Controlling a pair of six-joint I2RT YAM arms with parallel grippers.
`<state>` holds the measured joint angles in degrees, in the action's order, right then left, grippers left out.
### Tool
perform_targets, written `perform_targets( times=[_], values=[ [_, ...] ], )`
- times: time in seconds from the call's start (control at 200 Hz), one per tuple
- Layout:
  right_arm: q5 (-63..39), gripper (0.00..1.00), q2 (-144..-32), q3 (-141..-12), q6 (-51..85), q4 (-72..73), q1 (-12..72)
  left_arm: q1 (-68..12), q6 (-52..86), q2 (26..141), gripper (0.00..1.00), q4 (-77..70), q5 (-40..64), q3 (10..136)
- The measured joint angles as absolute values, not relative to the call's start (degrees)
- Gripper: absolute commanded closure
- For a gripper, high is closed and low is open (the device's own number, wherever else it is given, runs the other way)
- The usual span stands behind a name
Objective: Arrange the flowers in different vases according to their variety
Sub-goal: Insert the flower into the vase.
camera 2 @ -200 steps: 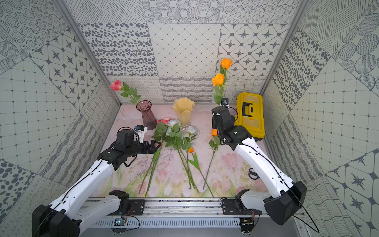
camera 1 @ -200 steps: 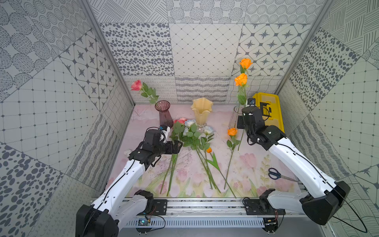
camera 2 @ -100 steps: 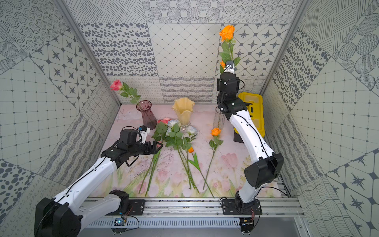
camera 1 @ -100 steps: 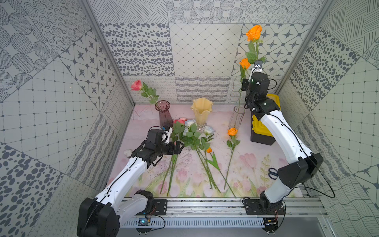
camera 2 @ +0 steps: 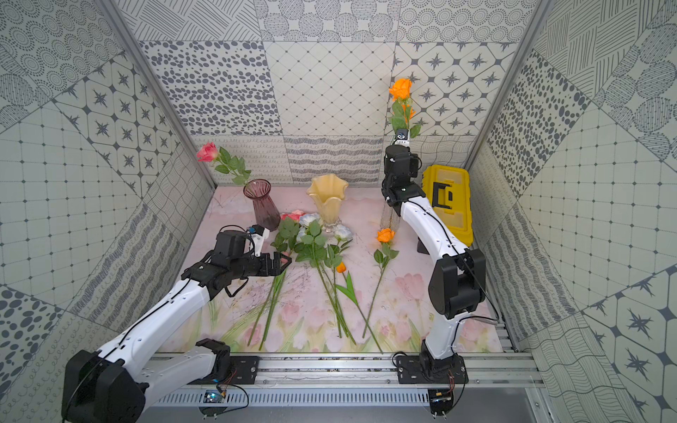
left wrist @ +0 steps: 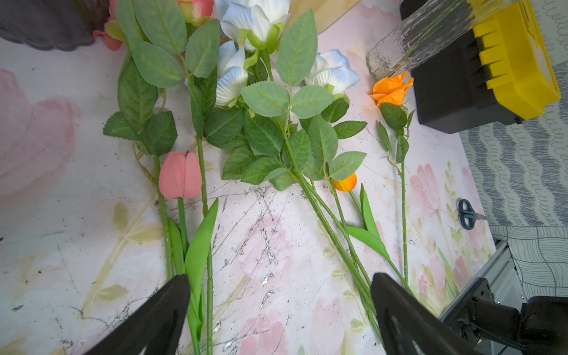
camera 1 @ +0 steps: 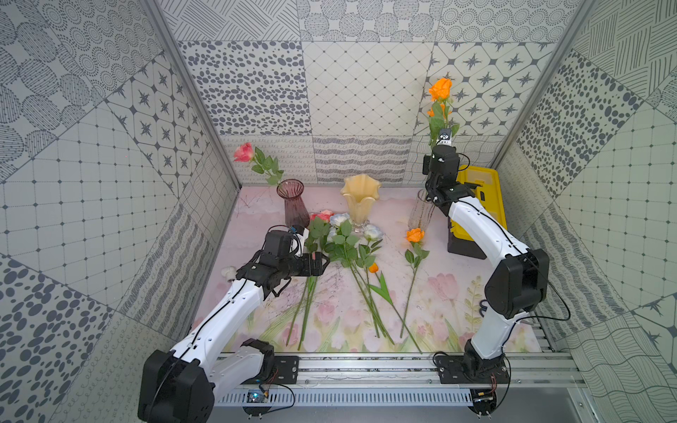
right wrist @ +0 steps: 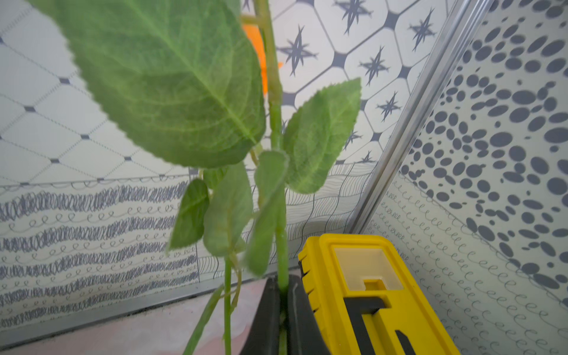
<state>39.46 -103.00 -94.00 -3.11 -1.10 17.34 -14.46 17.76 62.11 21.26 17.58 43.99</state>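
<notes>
The flower-printed surface (camera 1: 458, 293) fills the lower middle of both top views. Over it the right arm, bent low beside the clear vase (camera 1: 421, 210) a second ago, swung up toward the upper right of the frame and has now eased down a little. The yellow toolbox (camera 1: 492, 205) sits just right of that vase.

The cream vase (camera 1: 359, 201), upper middle, shows no stem. The purple vase (camera 1: 295, 208) to its left carries one pink rose (camera 1: 244, 152).

The right hand (right wrist: 283, 295) is clamped on the stem of an orange rose (camera 1: 439, 89), whose head stands high against the back wall above a second orange bloom (camera 1: 432, 111). The arm hides the clear vase's mouth, so I cannot tell whether the stem's foot is inside. My guess is that it is being lowered in to join its own kind.

The left hand (left wrist: 278, 276), fingers wide apart and empty, has barely shifted. It hovers at centre over the loose white-blue roses (camera 1: 373, 231), a lying orange rose (camera 1: 415, 234), a pink tulip (left wrist: 180, 175) and an orange tulip (camera 1: 373, 267).
</notes>
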Motion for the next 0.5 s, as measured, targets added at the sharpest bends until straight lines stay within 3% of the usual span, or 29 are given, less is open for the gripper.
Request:
perform_targets(
  times=[0.09,0.165,0.24,0.37,0.5],
  values=[
    [39.4,1.00,-103.0,-90.4,-1.6,-1.0,17.4,-14.5,17.8,62.2,0.03,21.3,17.6,44.0],
    [39.2,0.55,-102.9,-88.7,-0.5,-1.0,17.6,-14.5,17.8,62.2,0.03,21.3,17.6,44.0],
    [39.2,0.33,-102.1,-87.6,-0.2,-1.0,17.8,-14.5,17.8,62.2,0.03,21.3,17.6,44.0],
    [39.5,0.23,-98.9,-86.3,-0.2,-1.0,18.8,-14.6,17.8,62.2,0.03,21.3,17.6,44.0],
    [39.5,0.21,-94.4,-85.4,-0.2,-1.0,20.5,-14.8,17.8,62.2,0.03,21.3,17.6,44.0]
  ],
)
